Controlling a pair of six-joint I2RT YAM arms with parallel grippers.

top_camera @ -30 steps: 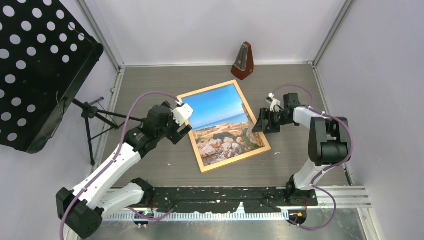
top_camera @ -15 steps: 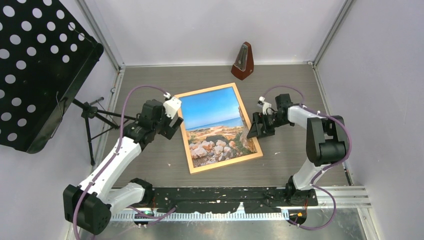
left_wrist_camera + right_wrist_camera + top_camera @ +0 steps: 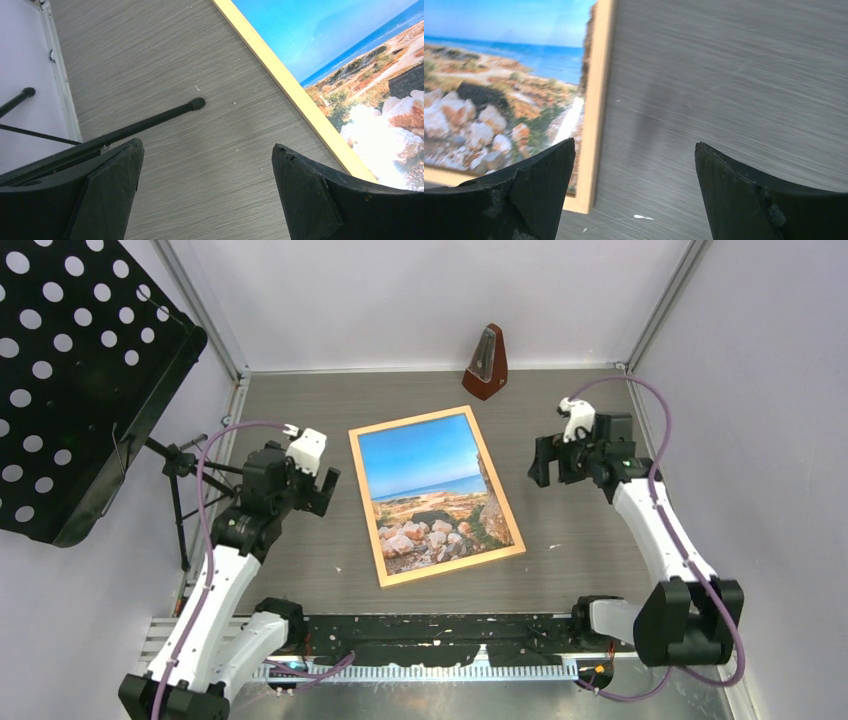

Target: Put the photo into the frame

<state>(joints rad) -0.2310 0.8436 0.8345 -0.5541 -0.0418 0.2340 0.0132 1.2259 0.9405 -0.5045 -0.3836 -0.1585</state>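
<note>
The photo (image 3: 430, 480) of sky, sea and pale rocks lies inside the light-wood frame (image 3: 366, 510), flat on the grey table in the middle of the top view. My left gripper (image 3: 322, 492) hovers just left of the frame, open and empty. In the left wrist view the left gripper (image 3: 207, 150) is over bare table, with the frame's edge (image 3: 280, 75) and the photo (image 3: 350, 45) to its right. My right gripper (image 3: 541, 462) stands open to the right of the frame, apart from it. The right wrist view shows the right gripper (image 3: 634, 150) empty, with the frame's rim (image 3: 596, 115) and the photo (image 3: 499, 75) on the left.
A brown metronome (image 3: 487, 363) stands at the back of the table. A black perforated music stand (image 3: 70, 370) fills the left side, and its tripod legs (image 3: 195, 475) reach onto the table near my left gripper; one leg (image 3: 150, 122) runs close to the left finger. Walls enclose the table.
Both grippers have drawn back from the frame's sides, left going left and right going up and right. The frame turned slightly, then lay still. The right gripper's jaws opened wider.
</note>
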